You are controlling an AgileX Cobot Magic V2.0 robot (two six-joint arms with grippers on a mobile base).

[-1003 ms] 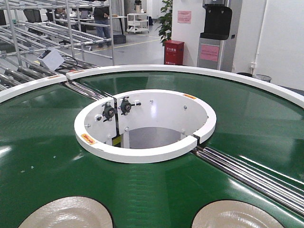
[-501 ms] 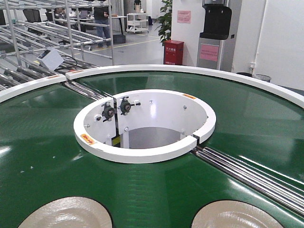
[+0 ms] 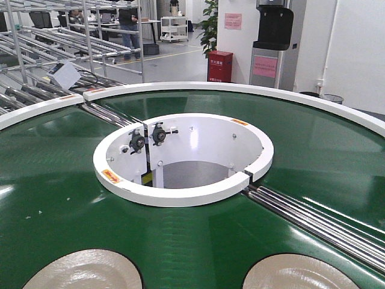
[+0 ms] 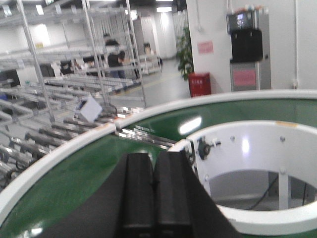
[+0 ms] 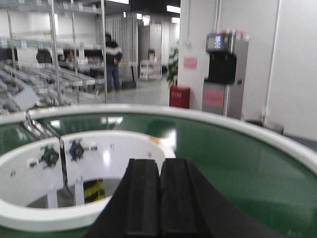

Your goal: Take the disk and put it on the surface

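Observation:
Two cream disks lie flat on the green conveyor belt (image 3: 54,180), both cut off by the bottom edge of the front view: one at the left (image 3: 84,272), one at the right (image 3: 296,274). Neither gripper shows in the front view. In the left wrist view my left gripper (image 4: 154,161) is shut with nothing between its black pads, raised above the belt beside the white inner ring (image 4: 257,144). My right gripper (image 5: 160,166) is also shut and empty, above the belt by the same ring (image 5: 59,148). No disk shows in either wrist view. The surface is in view.
The belt curves around a white ring (image 3: 183,192) with an open well in its middle. Steel rollers (image 3: 319,220) cross the belt at the right and at the back left. A white outer rim (image 3: 240,90) borders the belt. Metal racks (image 3: 72,36) stand behind.

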